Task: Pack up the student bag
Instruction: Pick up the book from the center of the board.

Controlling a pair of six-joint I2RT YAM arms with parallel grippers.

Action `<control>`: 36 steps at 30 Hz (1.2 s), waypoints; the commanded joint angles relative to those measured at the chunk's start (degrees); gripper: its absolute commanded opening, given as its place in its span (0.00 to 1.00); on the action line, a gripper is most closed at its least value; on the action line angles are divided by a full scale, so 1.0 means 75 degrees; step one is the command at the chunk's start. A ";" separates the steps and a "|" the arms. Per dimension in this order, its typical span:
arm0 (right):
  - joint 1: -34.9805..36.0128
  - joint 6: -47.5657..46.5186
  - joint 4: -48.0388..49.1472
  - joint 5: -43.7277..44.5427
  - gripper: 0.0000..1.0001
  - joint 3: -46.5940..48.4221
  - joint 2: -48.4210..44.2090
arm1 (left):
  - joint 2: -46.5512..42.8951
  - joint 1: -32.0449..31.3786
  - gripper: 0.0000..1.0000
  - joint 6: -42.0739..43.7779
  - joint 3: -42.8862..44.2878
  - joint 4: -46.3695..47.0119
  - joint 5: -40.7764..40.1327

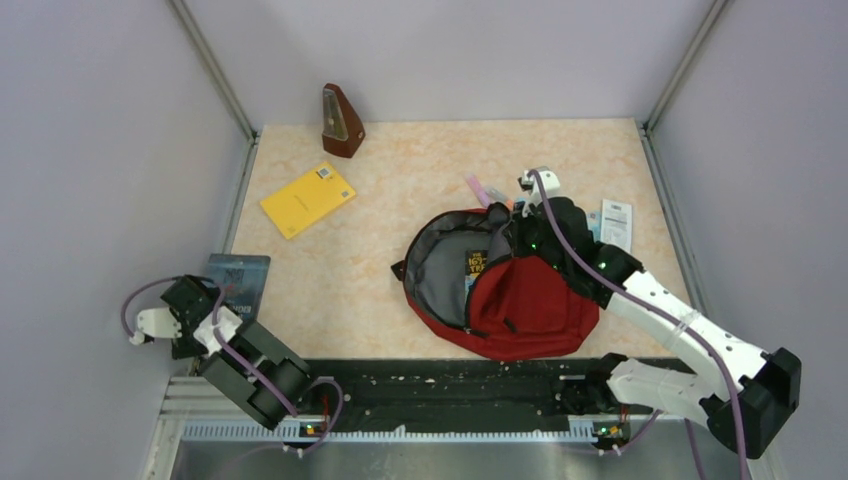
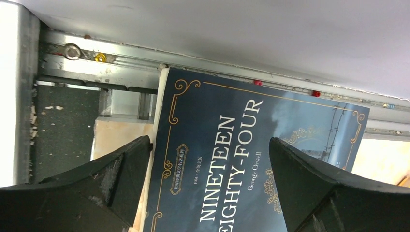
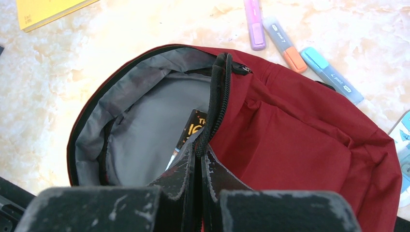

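Pale marbled tabletop (image 1: pixel 420 160), boxed in by grey walls (image 1: pixel 100 150), carries everything. Right of centre in the overhead view lies the student bag (image 1: pixel 520 300), dark red. Its main compartment gapes toward the left, showing grey lining and a dark book (image 3: pixel 196 126) with yellow lettering inside. At the mouth of that opening the right claw (image 3: pixel 199 152) is pinched together on the bag's black zipper edge.

At the left edge of the overhead view the left claw (image 2: pixel 210 145) stands wide apart over a blue novel (image 2: pixel 232 159) titled Nineteen Eighty-Four; whether it touches the cover I cannot tell.

Three highlighters (image 3: pixel 285 43), purple, orange and blue, lie just beyond the bag. A yellow book (image 1: pixel 307 199) sits at upper left, with a brown metronome (image 1: pixel 341 122) behind it near the back wall.
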 commanded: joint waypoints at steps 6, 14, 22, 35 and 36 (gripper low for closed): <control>-0.0050 -0.0235 0.0069 0.0426 0.00 0.0042 -0.0384 | 0.0807 0.0017 0.87 0.0024 0.0098 0.1134 0.1676; -0.0050 -0.0208 0.0109 0.0453 0.00 0.0050 -0.0398 | 0.1371 -0.1232 0.76 0.0105 0.0318 0.1445 0.2214; -0.0050 -0.0154 0.0132 0.0371 0.00 0.0138 -0.0313 | 0.0883 -0.1482 0.76 0.0150 0.0648 0.1042 0.1404; -0.0050 -0.0152 0.0137 0.0355 0.00 0.0208 -0.0128 | 0.1891 -0.0382 0.84 -0.0150 0.1019 0.1549 0.1736; -0.0050 -0.0154 0.0110 0.0369 0.00 0.0213 -0.0125 | 0.2025 -0.0380 0.84 -0.0155 0.1068 0.1574 0.1774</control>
